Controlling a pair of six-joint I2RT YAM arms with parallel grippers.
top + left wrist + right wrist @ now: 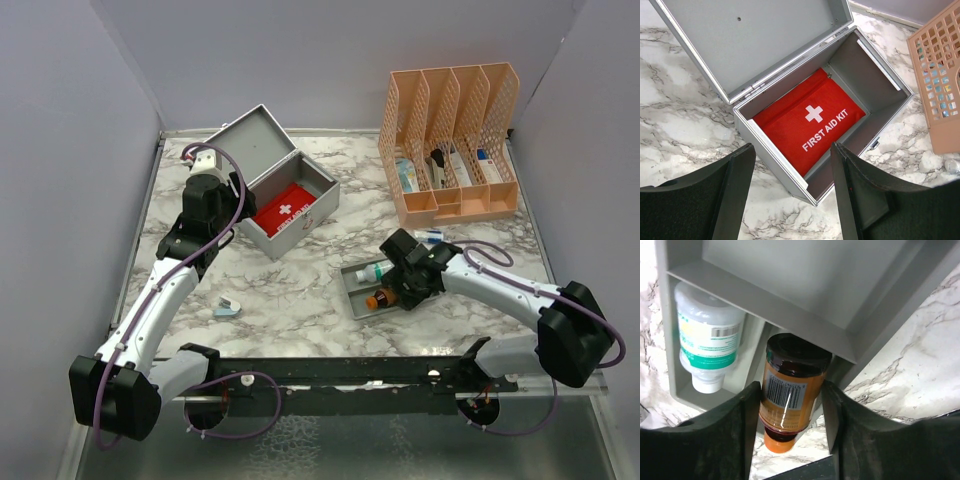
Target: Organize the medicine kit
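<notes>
The medicine kit, a grey metal box, stands with its lid swung back, and a red first-aid pouch lies flat inside it. My left gripper hovers open to the left of the box; in the left wrist view its jaws frame the box's near corner and the pouch, holding nothing. My right gripper is down at the shallow grey tray, opening around the orange bottle, whose cap juts over the tray's edge. A white bottle with a green label lies beside it.
An orange mesh file organizer with several small packs stands at the back right. A small blue-and-white item lies on the marble near the left arm, and another small item sits just behind the right gripper. Walls close in the left, back and right.
</notes>
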